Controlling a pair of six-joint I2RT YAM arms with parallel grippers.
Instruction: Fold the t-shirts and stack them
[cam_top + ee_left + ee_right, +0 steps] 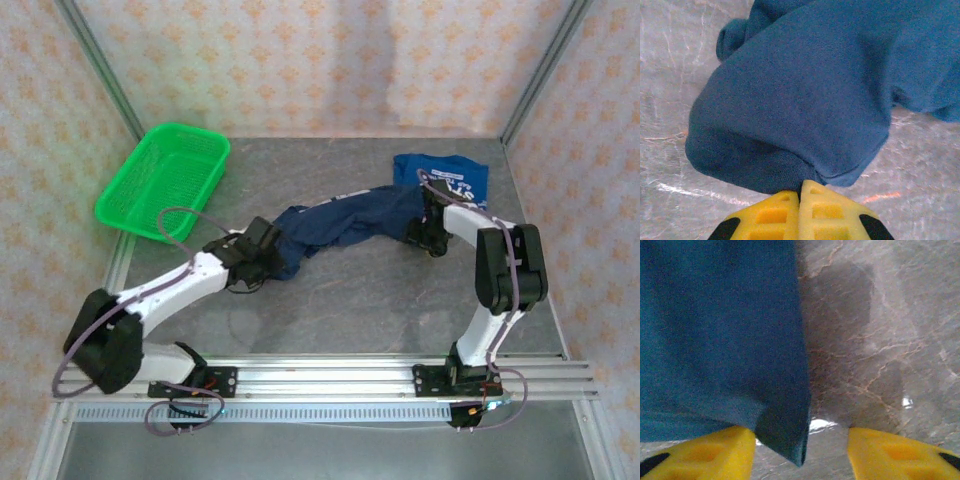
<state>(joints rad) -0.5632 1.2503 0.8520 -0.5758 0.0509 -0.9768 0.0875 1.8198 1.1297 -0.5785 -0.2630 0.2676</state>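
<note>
- The grey marbled table (400,300) carries everything, with both arms reaching in from its near edge.
- The dark navy t-shirt (345,220) lies in a long rumpled band across the middle of the table, running from the left arm's end up and right to the right arm's end.
- The green mesh basket (165,185) sits at the far left corner, well apart from the cloth.
- The brighter blue t-shirt (450,178) with white lettering lies folded at the far right, touching the navy one's right end.
- The left gripper (801,187) has its yellow fingers pressed together on a rolled hem of the navy t-shirt at its left end.
- The right gripper (800,432) has its fingers spread wide; a corner of navy cloth hangs between them, closer to the left finger (705,450), above bare table.
</note>
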